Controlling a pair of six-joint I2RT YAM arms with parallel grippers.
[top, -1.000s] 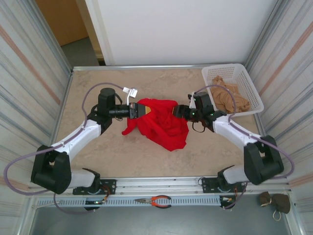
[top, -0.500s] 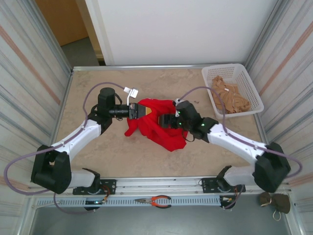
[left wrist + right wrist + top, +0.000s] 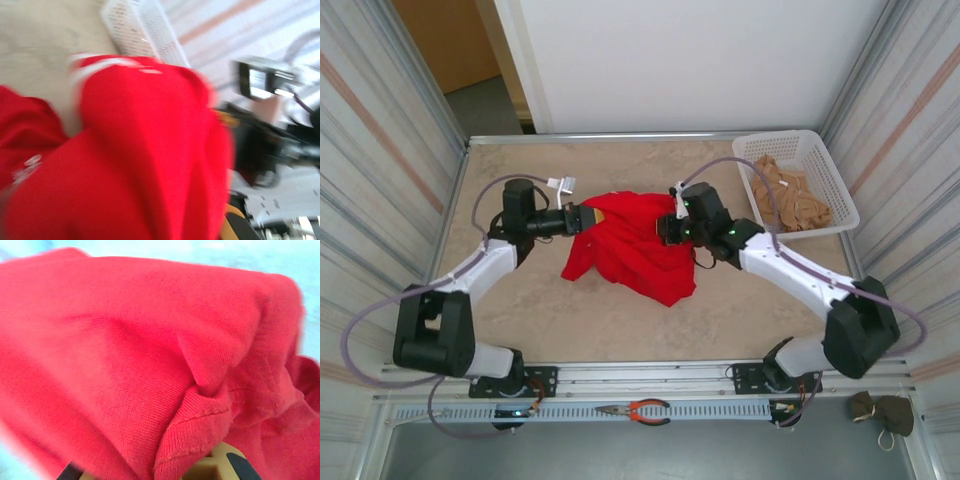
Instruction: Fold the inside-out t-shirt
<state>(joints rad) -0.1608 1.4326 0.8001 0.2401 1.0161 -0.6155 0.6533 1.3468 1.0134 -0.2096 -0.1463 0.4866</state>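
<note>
Nearest the arm bases, in front of the inside-out t-shirt, red-handled pliers (image 3: 633, 410) lie on a rail. The red inside-out t-shirt (image 3: 625, 255) sits crumpled at mid-bench (image 3: 540, 310). The left hand (image 3: 582, 215) is clamped on its left edge. The right hand (image 3: 667, 228) is clamped on its right edge, with cloth bunched at the fingers. Beyond the t-shirt, to the right, a white basket (image 3: 837, 180) holds tan cloth (image 3: 790, 200).

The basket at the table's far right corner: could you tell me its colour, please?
The basket is white, with mesh walls; it shows best in the top external view.
</note>
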